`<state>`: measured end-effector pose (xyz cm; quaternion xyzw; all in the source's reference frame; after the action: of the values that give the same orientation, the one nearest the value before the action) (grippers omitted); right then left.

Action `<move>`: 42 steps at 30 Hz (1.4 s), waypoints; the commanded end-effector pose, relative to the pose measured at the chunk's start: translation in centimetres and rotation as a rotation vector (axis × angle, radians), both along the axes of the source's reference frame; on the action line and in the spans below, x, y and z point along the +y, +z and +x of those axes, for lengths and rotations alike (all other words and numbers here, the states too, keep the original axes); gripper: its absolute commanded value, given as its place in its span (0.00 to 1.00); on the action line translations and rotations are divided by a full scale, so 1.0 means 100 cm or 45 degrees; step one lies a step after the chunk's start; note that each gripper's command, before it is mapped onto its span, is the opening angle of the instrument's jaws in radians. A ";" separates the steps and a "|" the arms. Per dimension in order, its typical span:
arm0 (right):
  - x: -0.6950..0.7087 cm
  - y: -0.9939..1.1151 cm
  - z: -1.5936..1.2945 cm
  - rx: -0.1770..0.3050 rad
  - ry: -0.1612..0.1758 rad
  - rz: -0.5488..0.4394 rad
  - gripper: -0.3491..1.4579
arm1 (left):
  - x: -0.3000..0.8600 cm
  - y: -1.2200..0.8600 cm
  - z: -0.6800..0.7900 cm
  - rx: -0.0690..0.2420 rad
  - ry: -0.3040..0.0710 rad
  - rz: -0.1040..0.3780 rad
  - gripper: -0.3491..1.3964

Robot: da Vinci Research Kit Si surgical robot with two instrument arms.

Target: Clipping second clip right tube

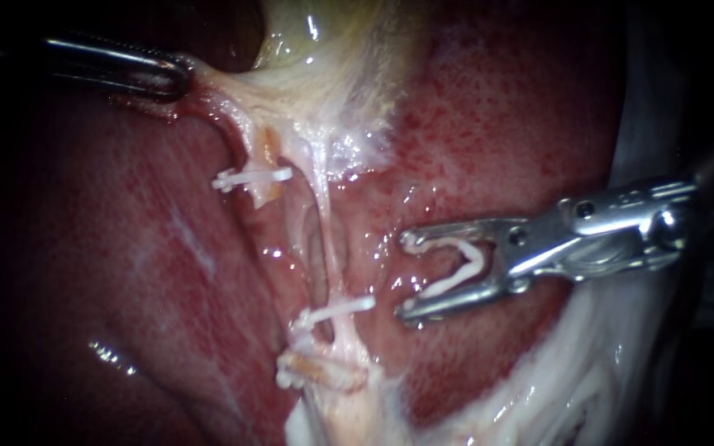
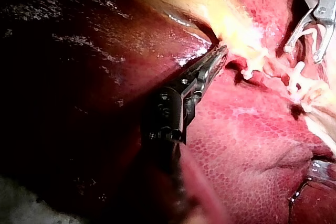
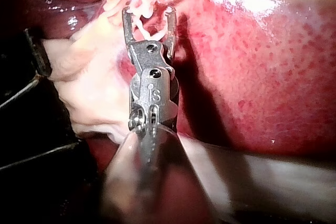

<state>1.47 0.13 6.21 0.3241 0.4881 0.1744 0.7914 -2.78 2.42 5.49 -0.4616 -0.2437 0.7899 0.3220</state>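
Right tube (image 1: pixel 330 248) stretched taut for access, left instrument (image 1: pixel 177 76) clamped on gallbladder (image 1: pixel 324 49). Right instrument (image 1: pixel 406 275) parked just beside it, jaws wide, cradling fresh clip (image 1: pixel 466 263).

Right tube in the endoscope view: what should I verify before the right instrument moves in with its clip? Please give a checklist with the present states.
1. Clip loaded: ok. A white clip sits between the jaws of the right instrument.
2. Jaws around the right tube: not ok; they stand beside it, apart.
3. Traction: ok. The left instrument has its jaws shut on pale tissue.
4. Bare tube above the seated clip: ok.
5. Far side of the tube: cannot tell.
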 end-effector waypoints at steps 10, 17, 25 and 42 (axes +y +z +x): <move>-0.0001 0.0036 0.0025 0.079 0.019 0.179 0.47 | 0.0000 0.0000 0.0000 0.000 0.000 0.000 0.00; 0.0003 0.0039 0.0037 0.157 0.045 0.288 0.47 | 0.0000 0.0000 0.0000 0.000 0.000 0.000 0.00; 0.0004 0.0040 0.0045 0.229 0.065 0.376 0.47 | 0.0000 0.0000 0.0000 0.000 0.000 0.000 0.00; -0.0011 0.0013 0.0058 0.370 0.001 0.503 0.47 | 0.0001 0.0001 0.0001 0.000 0.000 0.000 0.00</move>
<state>2.05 0.01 6.33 0.4946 0.5534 0.2176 0.6339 -2.78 2.43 5.50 -0.4615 -0.2434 0.7900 0.3220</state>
